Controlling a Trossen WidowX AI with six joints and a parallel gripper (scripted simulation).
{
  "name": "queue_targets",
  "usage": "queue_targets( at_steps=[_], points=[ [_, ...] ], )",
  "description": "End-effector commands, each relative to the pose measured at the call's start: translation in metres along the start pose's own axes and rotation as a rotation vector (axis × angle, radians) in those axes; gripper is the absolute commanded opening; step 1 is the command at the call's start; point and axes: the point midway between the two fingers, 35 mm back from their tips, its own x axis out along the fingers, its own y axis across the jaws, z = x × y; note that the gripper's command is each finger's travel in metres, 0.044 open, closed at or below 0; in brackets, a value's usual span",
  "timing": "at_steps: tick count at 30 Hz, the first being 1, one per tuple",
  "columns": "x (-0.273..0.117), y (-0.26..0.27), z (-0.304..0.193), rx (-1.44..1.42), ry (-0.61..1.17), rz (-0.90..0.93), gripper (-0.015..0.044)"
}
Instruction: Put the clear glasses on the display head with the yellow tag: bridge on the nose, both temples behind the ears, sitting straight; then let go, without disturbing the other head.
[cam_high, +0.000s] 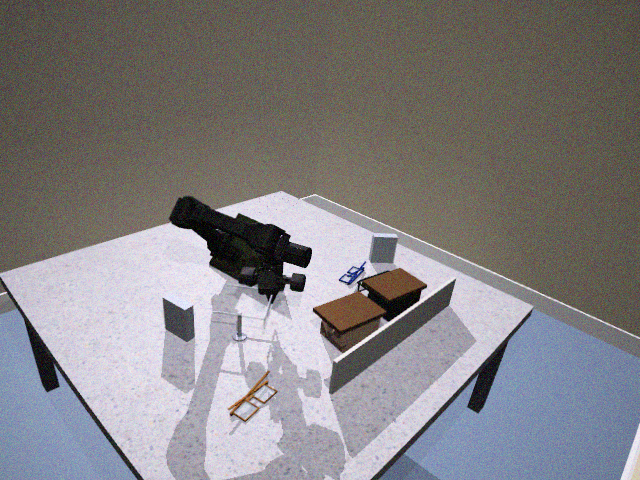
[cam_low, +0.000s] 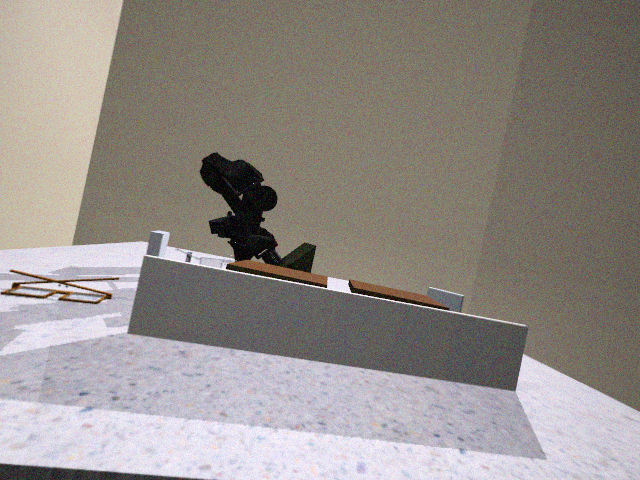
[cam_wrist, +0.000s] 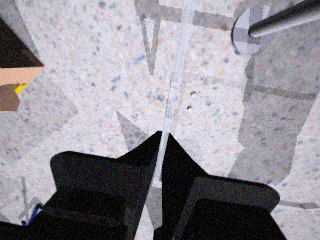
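My gripper (cam_high: 271, 296) (cam_wrist: 162, 135) is shut on the clear glasses (cam_high: 267, 314) (cam_wrist: 177, 65), which hang below the fingertips in the top view, above the table. Their thin front bar runs between the fingers in the wrist view. The head with the yellow tag (cam_wrist: 20, 89) is at the left edge of the wrist view, to one side of the fingers. It appears to be the nearer, tan head (cam_high: 356, 334) under a brown top. The other head (cam_high: 398, 308) is dark, under its own brown top, with dark glasses at its front. Both faces are largely hidden.
A long grey wall (cam_high: 392, 338) (cam_low: 325, 322) stands behind the heads. A thin post (cam_high: 239, 324) (cam_wrist: 287, 21) on a round base stands beside the held glasses. Orange glasses (cam_high: 249, 391) (cam_low: 62, 282), blue glasses (cam_high: 355, 274) and two grey blocks (cam_high: 179, 320) (cam_high: 383, 249) are on the table.
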Motion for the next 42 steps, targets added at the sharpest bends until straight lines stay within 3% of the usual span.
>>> queue_targets(
  at_steps=[1, 13, 28, 42],
  points=[
    [0.0, 0.001, 0.001, 0.0, 0.002, 0.002, 0.0],
    [-0.004, 0.001, 0.008, 0.0, 0.003, 0.002, 0.0],
    [-0.06, 0.001, 0.011, -0.009, 0.004, 0.002, 0.0],
    [-0.062, 0.018, -0.068, -0.655, 0.012, 0.015, 0.0]
  ],
)
